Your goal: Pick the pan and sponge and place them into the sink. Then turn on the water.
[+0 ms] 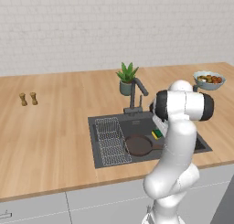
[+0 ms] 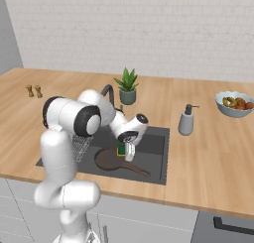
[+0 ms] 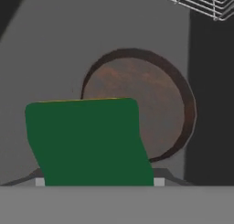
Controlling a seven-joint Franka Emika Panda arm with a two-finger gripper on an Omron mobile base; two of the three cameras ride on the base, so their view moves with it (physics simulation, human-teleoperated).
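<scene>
Left base view: the pan (image 1: 138, 145) lies flat on the floor of the sink (image 1: 98, 161), beside the wire rack (image 1: 111, 141), its handle running toward the arm. The sponge (image 1: 157, 134) shows as a green-and-yellow block just behind the arm's forearm, above the basin and close to the faucet (image 1: 135, 97). A potted plant (image 1: 126, 78) and a bowl of fruit (image 1: 209, 80) stand on the counter (image 1: 45, 136) behind.

Right base view: the gripper (image 2: 127, 151) points down over the sink (image 2: 161, 157), clenched on the sponge (image 2: 121, 150), which hangs above the pan (image 2: 110, 160). A soap dispenser (image 2: 186, 120) stands right of the basin.

Hand view: the sponge (image 3: 87, 141) fills the foreground, green face toward the camera, a thin yellow edge along its top; the pan (image 3: 151, 109) lies beneath it on the grey sink (image 3: 45, 58) floor.

Handling, as judged: the sponge is light, soft and compressible, so a grip across its narrow sides suits it, and it can drop safely. The pan is rigid and heavier; its handle offers the surest hold.
</scene>
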